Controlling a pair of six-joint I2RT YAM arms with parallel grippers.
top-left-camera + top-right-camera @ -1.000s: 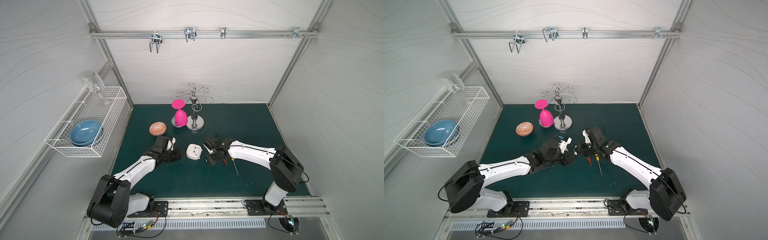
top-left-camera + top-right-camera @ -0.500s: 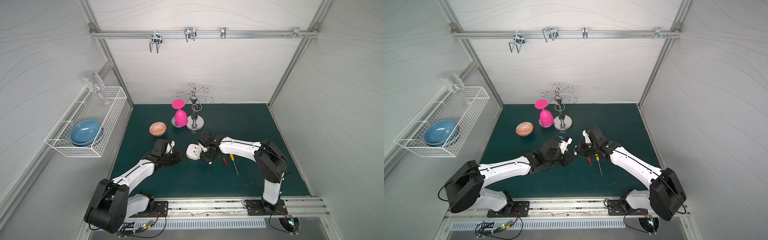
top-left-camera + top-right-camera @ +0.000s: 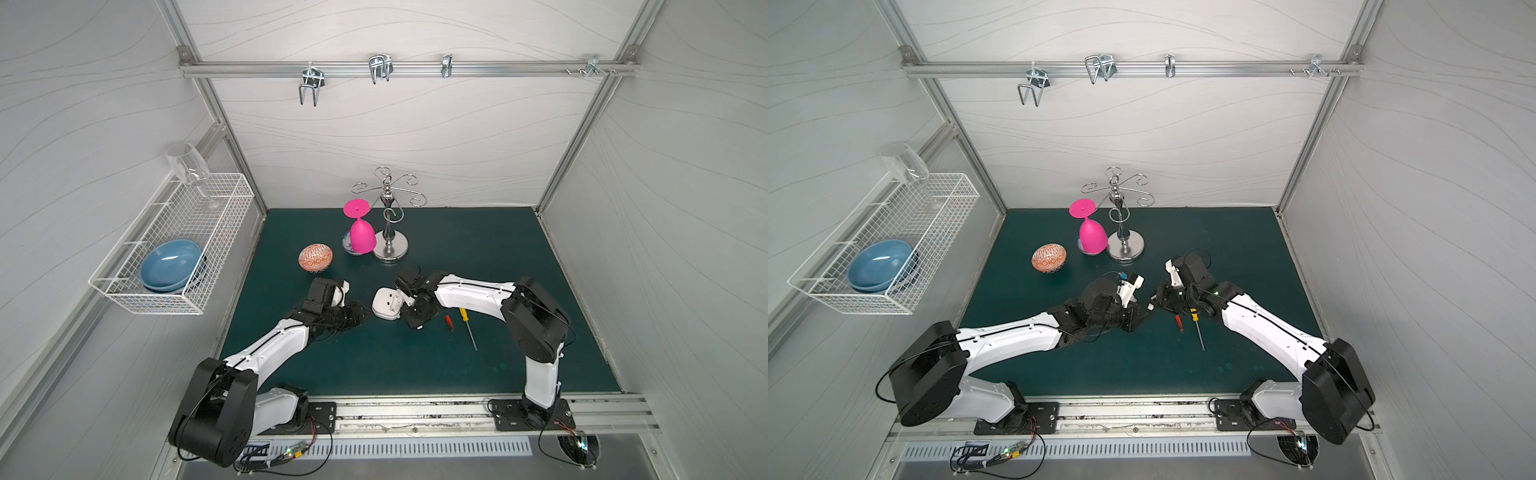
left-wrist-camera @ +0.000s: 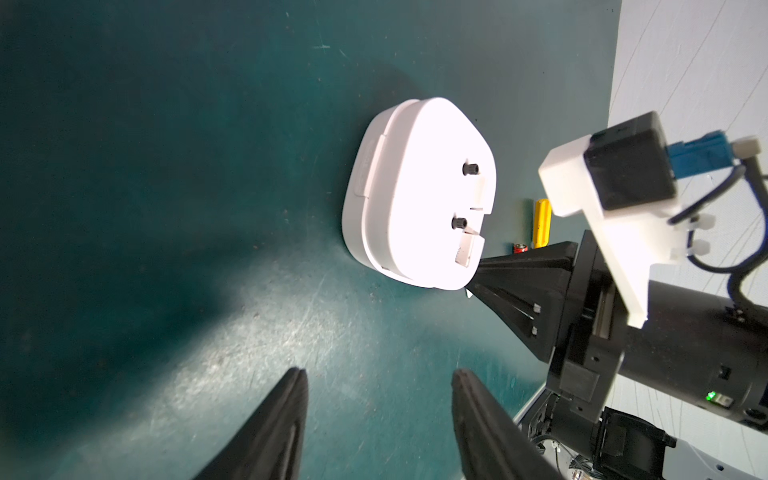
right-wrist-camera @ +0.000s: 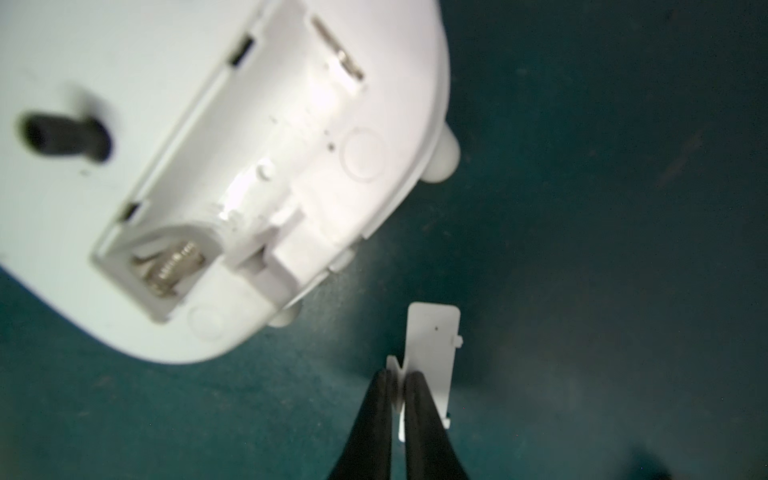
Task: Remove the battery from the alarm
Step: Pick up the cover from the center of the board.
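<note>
Right jaws have shut since a second ago, and the right arm (image 3: pixel 473 291) has swung in closer to the alarm (image 3: pixel 387 304). Only the right wrist view clearly shows what they pinch: a thin white lid (image 5: pixel 434 345), held by one edge just beside the alarm. That view also shows the open slot (image 5: pixel 266 166) in the alarm's back, with a metal spring (image 5: pixel 166 266) at one end. In a top view the alarm lies face down between the two arms, its slot side turned to the right arm. The lid is only a small white speck there.

On the other side the left jaws stand apart, low over the desk (image 4: pixel 166 124). The left wrist view shows them pointing at the alarm's back, a little way off.

The battery (image 3: pixel 448 323) lies flat on the desk, out of the alarm, near the right jaws and just beside the screwdriver (image 3: pixel 464 315). Its long side runs from the back wall towards the front rail, almost the same way as the screwdriver. Which end is the dark one I cannot tell.
</note>
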